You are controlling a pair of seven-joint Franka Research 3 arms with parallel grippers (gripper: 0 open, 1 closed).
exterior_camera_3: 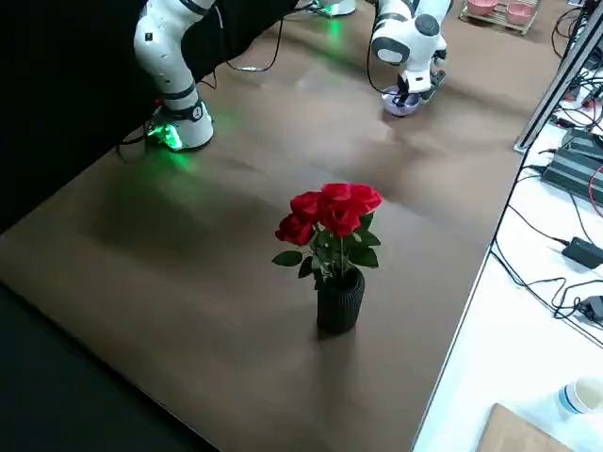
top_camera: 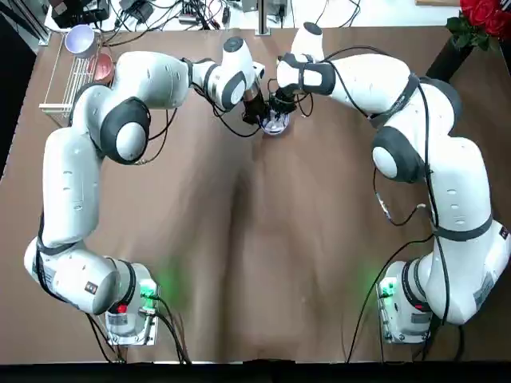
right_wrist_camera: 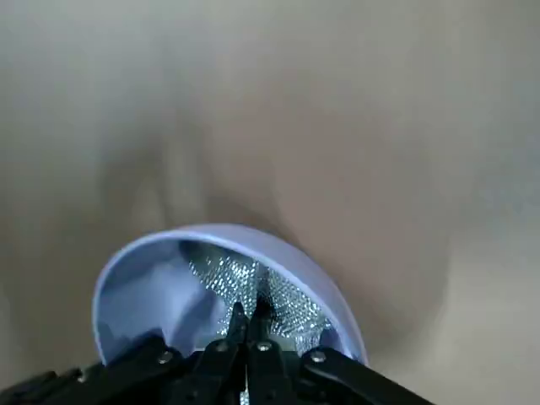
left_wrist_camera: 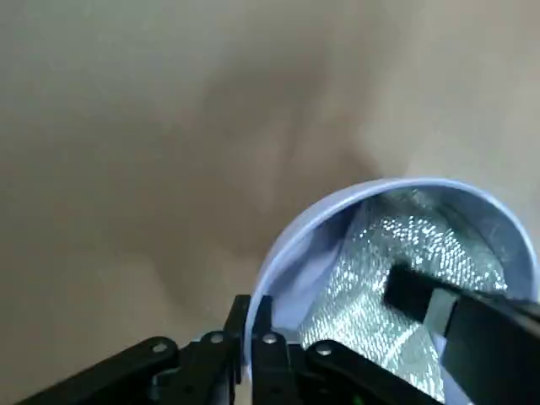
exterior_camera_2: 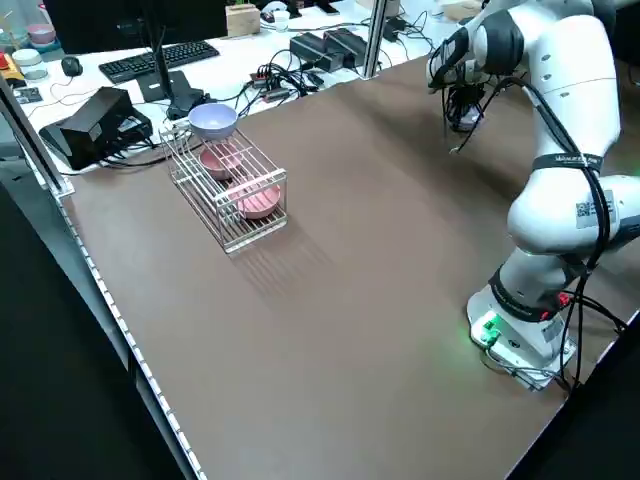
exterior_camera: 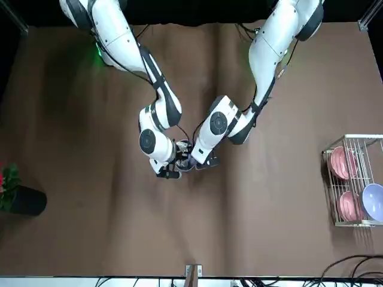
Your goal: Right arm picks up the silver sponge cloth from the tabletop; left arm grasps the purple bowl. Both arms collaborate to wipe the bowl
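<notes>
The left gripper [left_wrist_camera: 253,337] sits closest to its wrist camera, its two fingers pinched together on the rim of the bowl [left_wrist_camera: 314,226], one inside the wall and one outside. That rim grip looks chosen to pin the bowl to the table [top_camera: 255,239] while leaving the hollow open for wiping.

Inside the bowl lies the cloth [left_wrist_camera: 371,287], its glittering weave pressed against the pale inner wall. The right gripper [right_wrist_camera: 251,333] reaches down into the bowl from the opposite side, fingers clamped on the cloth [right_wrist_camera: 245,283] so it can be dragged around the inside; this looks like the wiping step itself.

From overhead, both grippers converge over the bowl [top_camera: 274,124], which stands at mid-width on the far part of the table. Well to the bowl's left at the far corner is a wire rack [top_camera: 64,80] holding pink bowls [top_camera: 102,67] and another lavender one [top_camera: 80,38]. Off to the bowl's right stands a vase of roses [top_camera: 479,20].
</notes>
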